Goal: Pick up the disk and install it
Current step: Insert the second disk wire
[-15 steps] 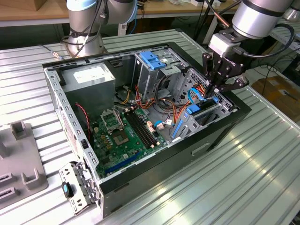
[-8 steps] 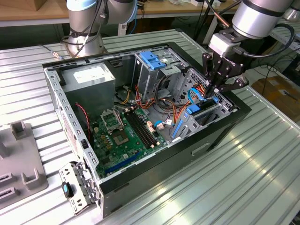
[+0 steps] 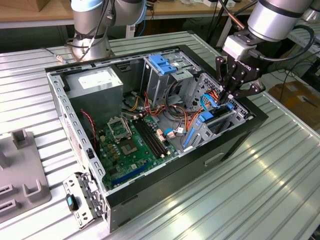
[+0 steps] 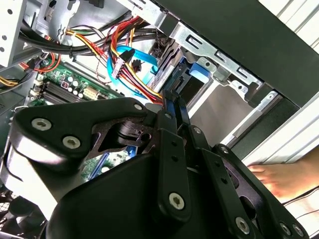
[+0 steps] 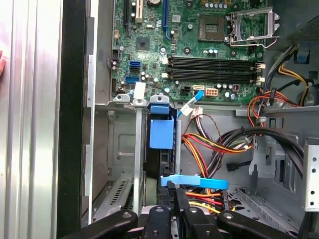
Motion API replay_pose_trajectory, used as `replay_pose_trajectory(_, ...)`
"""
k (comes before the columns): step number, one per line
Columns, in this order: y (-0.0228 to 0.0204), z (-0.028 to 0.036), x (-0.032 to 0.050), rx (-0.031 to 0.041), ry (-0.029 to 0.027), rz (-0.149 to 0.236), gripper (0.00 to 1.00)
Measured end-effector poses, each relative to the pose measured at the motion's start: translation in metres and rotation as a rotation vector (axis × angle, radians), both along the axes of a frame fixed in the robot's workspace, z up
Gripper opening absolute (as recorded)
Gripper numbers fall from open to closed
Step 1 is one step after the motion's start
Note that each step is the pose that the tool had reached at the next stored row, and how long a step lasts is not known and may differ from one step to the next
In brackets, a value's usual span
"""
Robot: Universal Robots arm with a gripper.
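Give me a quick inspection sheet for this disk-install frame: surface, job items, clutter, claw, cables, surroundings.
Surface: ribbed metal table, carrying an open computer case.
Job's things: disk with blue carrier stands on edge in the drive bay at the case's front, near the exterior view's right.
Clutter: grey fixture block and a detached metal bracket on the table at the exterior view's left.
Claw: claw is down at the bay, fingertips together at the disk's blue rail.
Cables: red, yellow and orange wire bundle and a blue data cable beside the bay.
Surroundings: a person's hand rests outside the case; a second arm's base behind.
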State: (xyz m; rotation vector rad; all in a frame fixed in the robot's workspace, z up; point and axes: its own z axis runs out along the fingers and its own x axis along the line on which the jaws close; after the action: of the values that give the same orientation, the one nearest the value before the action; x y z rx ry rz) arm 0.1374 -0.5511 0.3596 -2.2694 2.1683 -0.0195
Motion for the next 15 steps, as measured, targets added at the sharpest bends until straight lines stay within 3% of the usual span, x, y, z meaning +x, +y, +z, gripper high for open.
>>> replay_pose_trajectory(15, 0.0000, 0.0000, 0.0000, 0.0001, 0.0081, 0.000, 0.16)
